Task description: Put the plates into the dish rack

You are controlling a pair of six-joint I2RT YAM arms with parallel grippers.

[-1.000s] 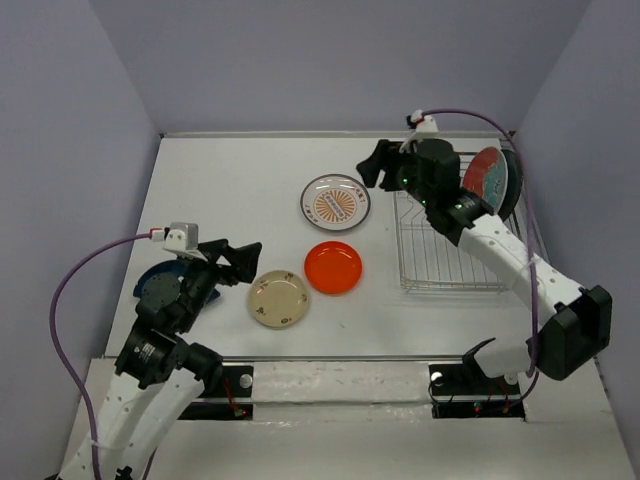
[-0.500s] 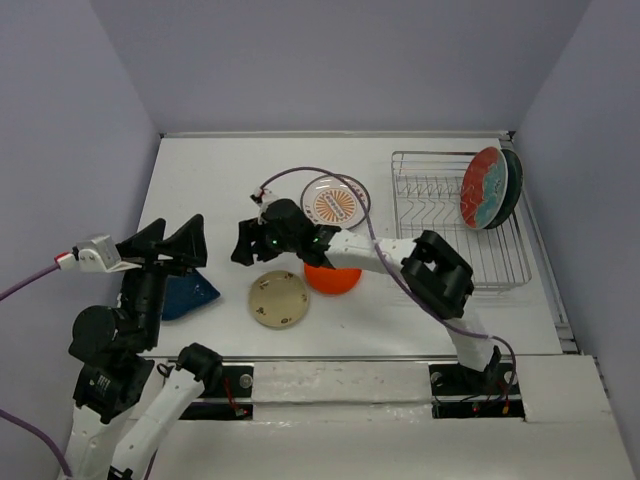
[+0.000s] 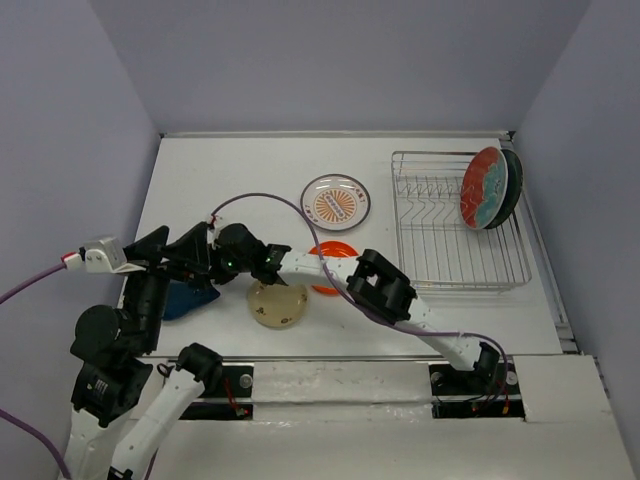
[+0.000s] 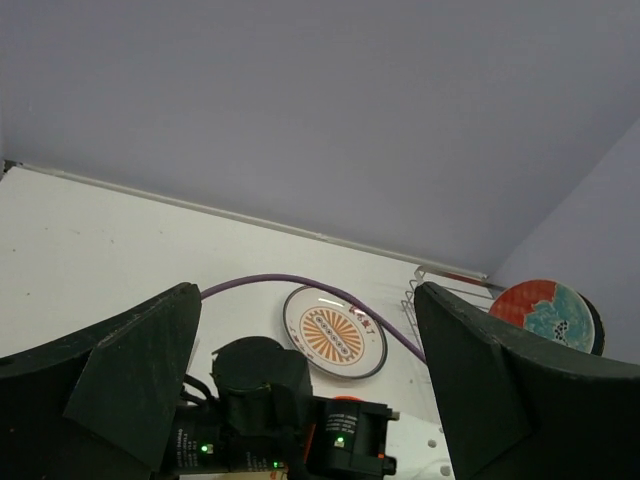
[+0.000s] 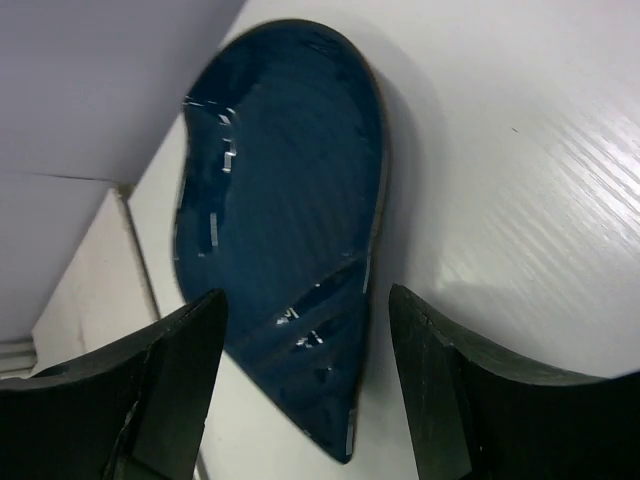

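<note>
Reach is the main change. A second ago the right arm (image 3: 380,285) was back at the dish rack (image 3: 440,262). Now it stretches across the surface (image 3: 220,180) to the left side. The right pincer (image 5: 305,300) stands partly open with nothing in it. Its two fingers (image 5: 170,390) sit either side of the dark blue plate's near edge, and I cannot tell whether they touch it.

That dark blue plate (image 3: 188,298) is near the left edge and looks tilted from above, as it did earlier under the left arm (image 3: 130,330). The left arm has lifted since then. The left pincer (image 3: 172,246) is spread fully wide and empty, hanging above the blue plate.

The floral plate (image 3: 484,188) and the dark teal-grey plate (image 3: 514,185) stand in the rack's far right end, as half a second ago. The sunburst plate (image 3: 336,202), orange-red plate (image 3: 330,268) and cream plate (image 3: 278,304) lie flat on the surface.
</note>
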